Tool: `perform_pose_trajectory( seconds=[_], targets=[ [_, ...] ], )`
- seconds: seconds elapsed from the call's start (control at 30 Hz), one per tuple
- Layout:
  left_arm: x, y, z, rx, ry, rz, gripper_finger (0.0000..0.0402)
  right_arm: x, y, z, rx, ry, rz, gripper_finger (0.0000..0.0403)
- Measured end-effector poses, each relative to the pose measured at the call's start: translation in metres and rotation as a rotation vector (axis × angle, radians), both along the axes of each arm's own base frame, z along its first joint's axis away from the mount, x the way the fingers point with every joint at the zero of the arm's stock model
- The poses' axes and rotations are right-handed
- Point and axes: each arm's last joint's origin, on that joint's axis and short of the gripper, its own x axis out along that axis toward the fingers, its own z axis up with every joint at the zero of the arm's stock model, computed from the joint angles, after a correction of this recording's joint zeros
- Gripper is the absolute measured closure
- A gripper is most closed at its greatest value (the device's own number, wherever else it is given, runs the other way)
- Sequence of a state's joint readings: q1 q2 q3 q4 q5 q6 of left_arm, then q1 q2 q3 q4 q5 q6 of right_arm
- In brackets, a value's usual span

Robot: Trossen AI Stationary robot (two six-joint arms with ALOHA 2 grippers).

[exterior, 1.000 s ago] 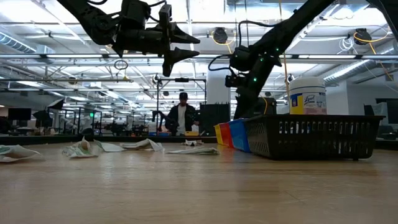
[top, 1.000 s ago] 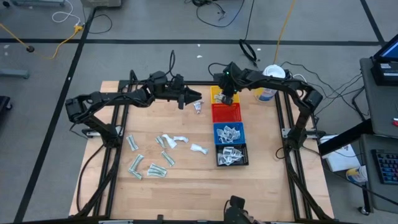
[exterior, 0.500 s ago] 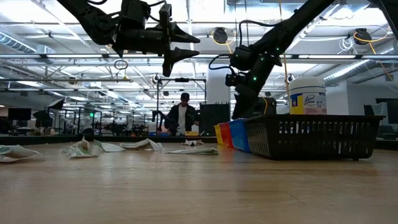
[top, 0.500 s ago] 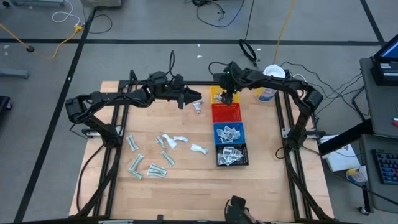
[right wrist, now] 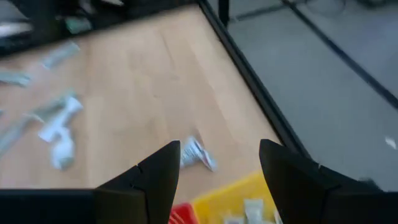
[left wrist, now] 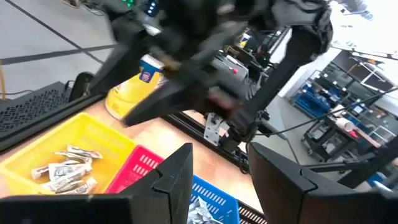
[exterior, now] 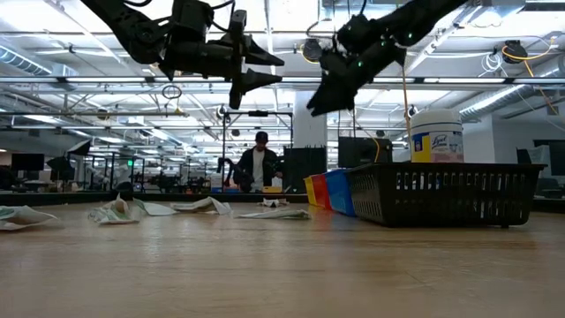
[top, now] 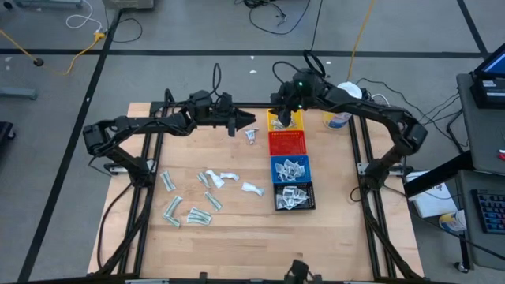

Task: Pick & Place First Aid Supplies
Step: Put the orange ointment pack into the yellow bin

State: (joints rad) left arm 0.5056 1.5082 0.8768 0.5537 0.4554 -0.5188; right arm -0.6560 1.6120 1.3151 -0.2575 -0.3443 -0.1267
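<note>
Wooden desk (top: pixel 237 225) planking fills the middle of the high view, and on its lower-left part the first aid supplies (top: pixel 207 180) not yet sorted are seen scattered as a loose group of small flat packets, with one stray packet (top: pixel 252 136) lying alone near the upper centre, just beside the yellow bin (top: pixel 274 116). A column of four bins runs down the centre-right: packets are seen in the yellow bin at the top, the red bin (top: pixel 286 143) below it looks empty, and the blue bin (top: pixel 290 169) and black bin (top: pixel 293 196) hold small heaps. The task is therefore judged to be partly done, with roughly a dozen packets left on the desk. The right gripper (top: pixel 282 118) is held above the yellow bin, its fingers parted and nothing between them, which suggests a drop into that bin. The left gripper (top: pixel 242 122) is raised over the upper-centre desk, near the stray packet, its fingers partly open and empty. A white jar (top: pixel 339 110) stands at the upper right, beyond the bins.
</note>
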Motion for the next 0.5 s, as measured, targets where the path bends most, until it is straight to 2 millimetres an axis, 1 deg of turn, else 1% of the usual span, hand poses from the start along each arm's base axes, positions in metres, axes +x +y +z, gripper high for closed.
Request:
perform_pose_trajectory(
  seconds=[0.27, 0.4, 0.47, 0.5],
  targets=[
    [0.000, 0.000, 0.000, -0.007, 0.004, 0.017, 0.0245, -0.008, 0.044, 0.049, -0.060, -0.132, 0.078, 0.0190],
    [0.000, 0.000, -0.001, -0.040, 0.013, 0.017, 0.0245, -0.012, 0.061, 0.064, -0.050, -0.176, 0.096, 0.0187],
    [0.001, 0.002, -0.003, -0.115, 0.099, 0.052, 0.0245, -0.014, 0.067, 0.070, -0.048, -0.200, 0.103, 0.0186],
    [0.002, 0.003, -0.003, -0.148, 0.176, 0.090, 0.0245, -0.017, 0.070, 0.073, -0.050, -0.208, 0.105, 0.0187]
  ],
)
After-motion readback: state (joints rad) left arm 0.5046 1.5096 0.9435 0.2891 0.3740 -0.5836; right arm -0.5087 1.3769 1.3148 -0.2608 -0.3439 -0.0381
